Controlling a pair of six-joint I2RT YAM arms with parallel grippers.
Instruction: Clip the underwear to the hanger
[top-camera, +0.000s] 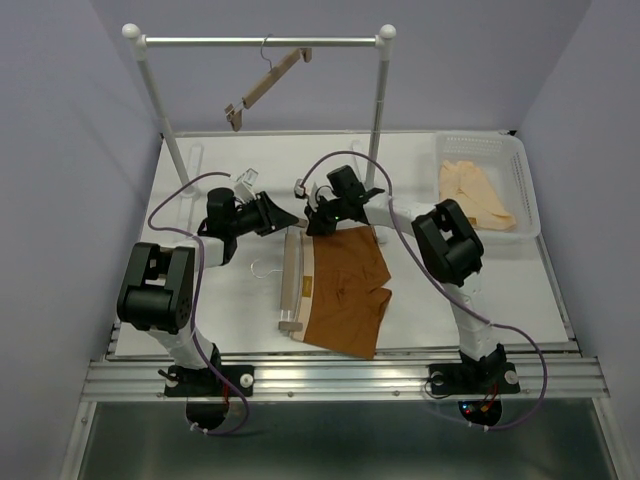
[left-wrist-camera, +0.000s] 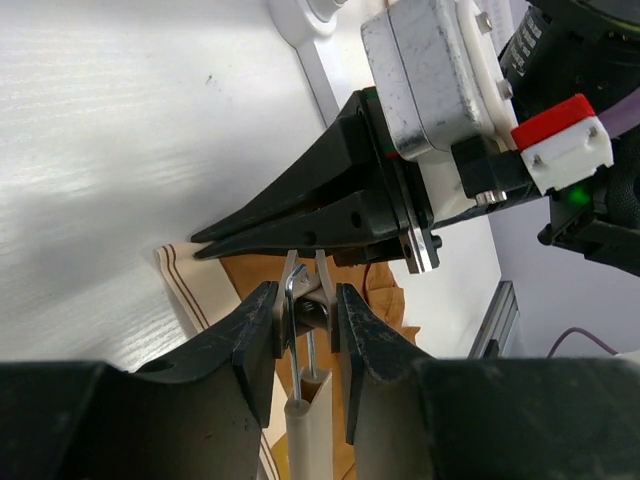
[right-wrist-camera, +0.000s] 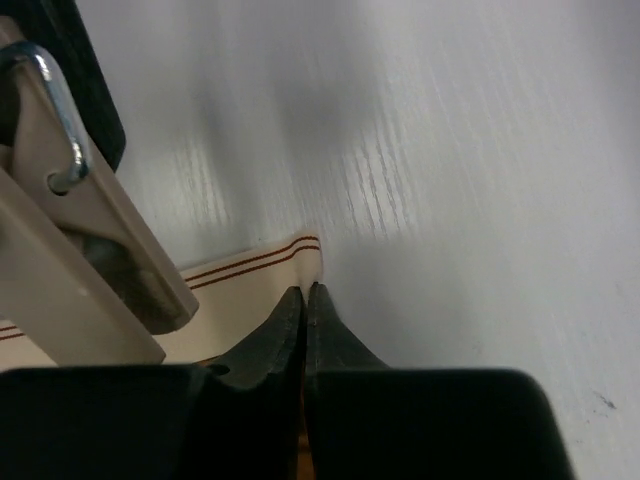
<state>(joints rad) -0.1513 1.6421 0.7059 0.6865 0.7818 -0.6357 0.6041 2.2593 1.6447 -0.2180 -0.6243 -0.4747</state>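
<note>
While left claw (left-wrist-camera: 305, 300) squeezes the wooden hanger (left-wrist-camera: 305, 432) at its metal clip (left-wrist-camera: 293, 276), right claw (right-wrist-camera: 305, 296) pinches the soft underwear (right-wrist-camera: 235, 297).

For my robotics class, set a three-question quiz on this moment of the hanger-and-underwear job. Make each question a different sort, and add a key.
1. True or false: a second hanger hangs from the rail at the back.
2. What do the fingers of the left gripper close on?
A. the clip at the far end of the hanger on the table
B. its wire hook
C. the rail
3. In a few words: what is the right gripper pinching?

Key
1. True.
2. A.
3. The corner of the pale waistband of the underwear.
</note>
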